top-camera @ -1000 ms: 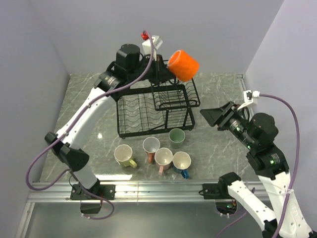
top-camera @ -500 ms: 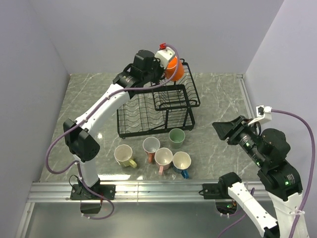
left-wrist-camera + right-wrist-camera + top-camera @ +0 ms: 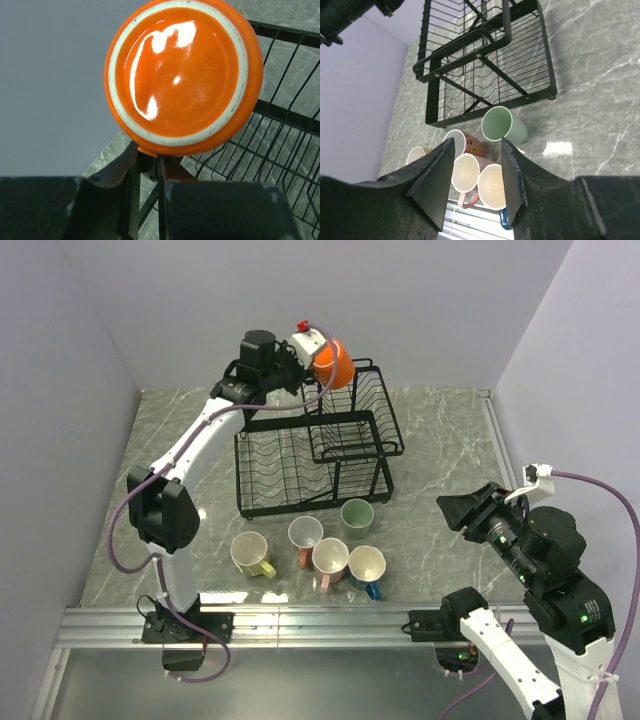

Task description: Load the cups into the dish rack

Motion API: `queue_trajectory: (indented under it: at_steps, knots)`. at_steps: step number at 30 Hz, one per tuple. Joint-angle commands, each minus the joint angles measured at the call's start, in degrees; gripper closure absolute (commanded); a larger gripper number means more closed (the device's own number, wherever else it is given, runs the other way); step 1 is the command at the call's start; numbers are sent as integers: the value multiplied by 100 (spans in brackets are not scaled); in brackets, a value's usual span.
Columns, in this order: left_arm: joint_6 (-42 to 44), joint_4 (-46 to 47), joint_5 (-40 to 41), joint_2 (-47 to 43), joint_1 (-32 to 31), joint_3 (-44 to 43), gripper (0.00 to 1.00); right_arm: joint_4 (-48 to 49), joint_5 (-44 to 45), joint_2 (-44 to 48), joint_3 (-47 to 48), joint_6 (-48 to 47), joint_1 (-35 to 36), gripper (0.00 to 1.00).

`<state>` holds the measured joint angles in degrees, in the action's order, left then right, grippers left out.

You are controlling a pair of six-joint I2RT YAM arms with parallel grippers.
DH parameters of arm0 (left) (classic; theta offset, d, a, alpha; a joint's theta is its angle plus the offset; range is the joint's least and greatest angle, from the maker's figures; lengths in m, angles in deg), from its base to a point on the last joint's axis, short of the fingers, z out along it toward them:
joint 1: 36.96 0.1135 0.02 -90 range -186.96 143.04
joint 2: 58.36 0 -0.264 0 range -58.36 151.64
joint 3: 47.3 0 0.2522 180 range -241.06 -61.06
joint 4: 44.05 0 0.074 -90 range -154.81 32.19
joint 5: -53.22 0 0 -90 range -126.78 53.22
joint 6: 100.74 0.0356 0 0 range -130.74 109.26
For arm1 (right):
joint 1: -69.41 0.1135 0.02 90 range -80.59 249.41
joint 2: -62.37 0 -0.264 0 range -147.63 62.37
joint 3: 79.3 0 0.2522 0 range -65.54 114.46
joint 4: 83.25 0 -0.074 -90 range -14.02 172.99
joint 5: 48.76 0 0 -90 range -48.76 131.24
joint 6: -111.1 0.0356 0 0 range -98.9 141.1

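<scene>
A grey-green marbled tabletop [image 3: 440,440] fills the middle of the overhead view. Its veins are pale and its surface glossy, with a spot of glare [image 3: 203,512] toward 8 o'clock. Plain lilac-grey walls close it in: the back wall [image 3: 420,310] at 12 o'clock, a left side wall [image 3: 50,410] at 9 and a right side wall [image 3: 590,350] at 3. A silvery metal rail [image 3: 320,618] runs along the 6 o'clock edge, with a dull grey sheet [image 3: 330,680] below it.

Orange cup [image 3: 180,75] glossy glazed; dish rack [image 3: 300,468] black wire; table [image 3: 440,440] polished marble-look.
</scene>
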<state>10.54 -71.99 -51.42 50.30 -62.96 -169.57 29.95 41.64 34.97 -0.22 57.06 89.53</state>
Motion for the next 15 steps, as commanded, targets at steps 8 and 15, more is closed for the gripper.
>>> queue_trajectory:
  at_steps: [8, 15]
  knots:
    - [-291, 1250, -2333, 32, 139, 321, 100, 135, 214, 94, -370, 314, 27, 52]
    - [7, 1172, -1931, 234, -107, 304, 100, 302, 144, 77, -599, 402, 27, 52]
